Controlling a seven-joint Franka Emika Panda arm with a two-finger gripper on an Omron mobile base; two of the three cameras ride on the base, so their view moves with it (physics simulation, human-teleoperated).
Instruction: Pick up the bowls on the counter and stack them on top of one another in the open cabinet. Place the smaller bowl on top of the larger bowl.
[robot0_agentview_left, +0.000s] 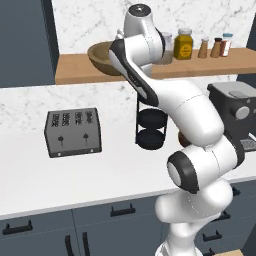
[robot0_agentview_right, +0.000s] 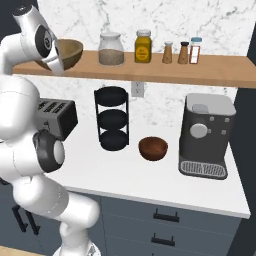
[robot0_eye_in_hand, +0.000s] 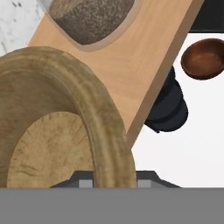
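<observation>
Two bowls: larger bowl (robot0_agentview_left: 106, 57) seen at left end of the open cabinet (robot0_agentview_right: 150, 70) board, partly behind the arm; smaller bowl (robot0_agentview_right: 153, 148) on the counter (robot0_agentview_right: 150, 175) btwn black rack (robot0_agentview_right: 112, 120) and coffee machine (robot0_agentview_right: 206, 135)
Gripper: up at shelf level by the tan bowl; fingertips hidden behind its rim (robot0_eye_in_hand: 103, 127) in hand view; jaw state can't be told, nor whether the rim is gripped or freed
Step in hand: judged as setting the tan bowl on the board; task approx. half done, dark bowl not yet fetched
Bowl seat: whether it rests flat or hangs just above the wood can't be told; should be level and fully on the board before release
Clearance: glass jar (robot0_agentview_right: 111, 49) stands near on the shelf; contact to be avoided
How to do well: bowl to be lowered straight; jaws opened only once weight is borne; hand lifted clear upward, not dragged sideways; centre left free for stacking
Risk: rim caught on withdrawal, bowl tipped off the front edge
</observation>
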